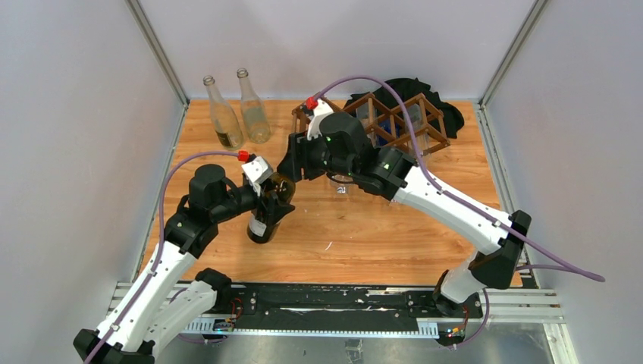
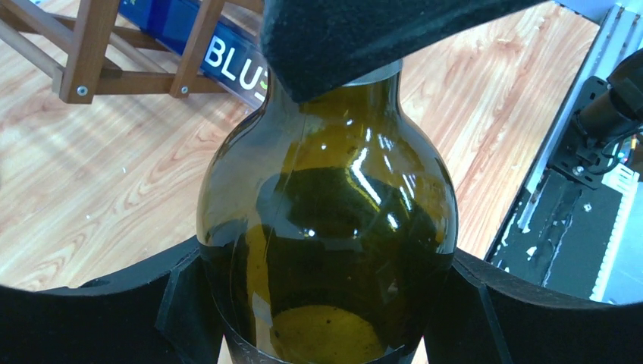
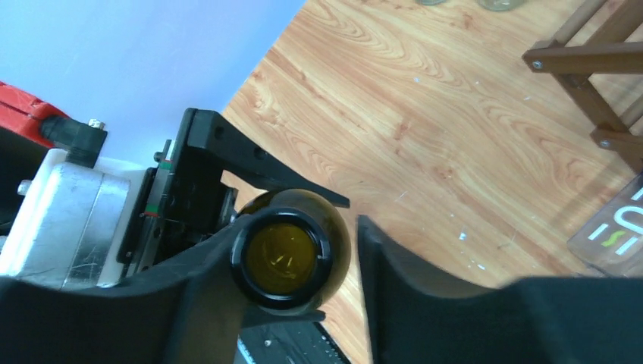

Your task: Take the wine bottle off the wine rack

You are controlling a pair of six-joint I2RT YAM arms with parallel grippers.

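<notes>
Over the light wooden table (image 1: 379,227), a dark green glass wine bottle (image 1: 265,220) points up. The left gripper (image 2: 322,303) squeezes it, and the right gripper (image 3: 345,227) sits loose around its neck.

Front-left of wine rack (image 1: 402,125): wine bottle (image 1: 265,218)

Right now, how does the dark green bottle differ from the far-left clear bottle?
Colour: the dark green bottle is olive glass; the clear bottle is see-through. Grip: the dark green bottle is clamped at its body by the left gripper, with the right gripper straddling its neck; the clear bottle stands free at the back. Shared: both are off the wine rack.
</notes>
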